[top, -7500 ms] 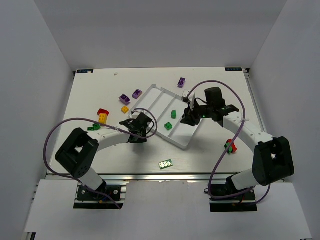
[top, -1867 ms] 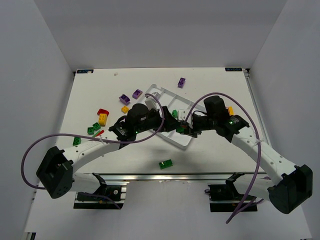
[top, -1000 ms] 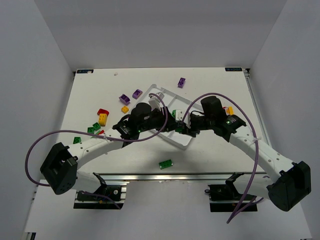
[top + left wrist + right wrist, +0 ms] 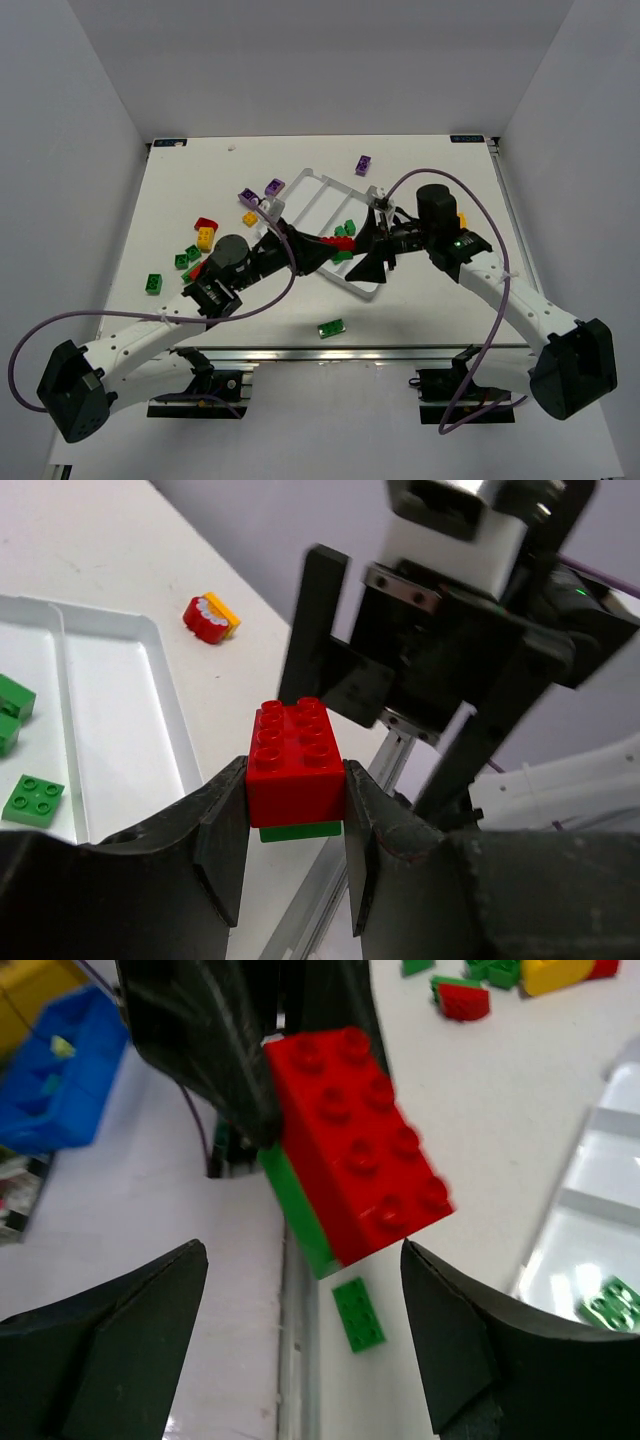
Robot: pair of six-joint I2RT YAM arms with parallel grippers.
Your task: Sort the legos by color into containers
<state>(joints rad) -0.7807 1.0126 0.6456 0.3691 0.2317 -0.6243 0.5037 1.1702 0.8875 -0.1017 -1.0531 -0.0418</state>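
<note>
**Over the tray (image 4: 110, 730), two colours stuck together**

Above its near end, my left gripper (image 4: 295, 815) clenches the red brick (image 4: 296, 762), with a green brick (image 4: 298, 830) stuck underneath. My right gripper (image 4: 300, 1260) stands wide open around them, touching nothing. If it pulls crookedly, the pair may slip and fall into a wrong compartment.

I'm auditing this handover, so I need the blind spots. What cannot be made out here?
The green brick under the red brick: both wrist views show only its edge.
The tray, near end, top view: partly covered by the left fingers and right fingers.
The blue object, right wrist view: blurred, cut off at the left edge.
</note>
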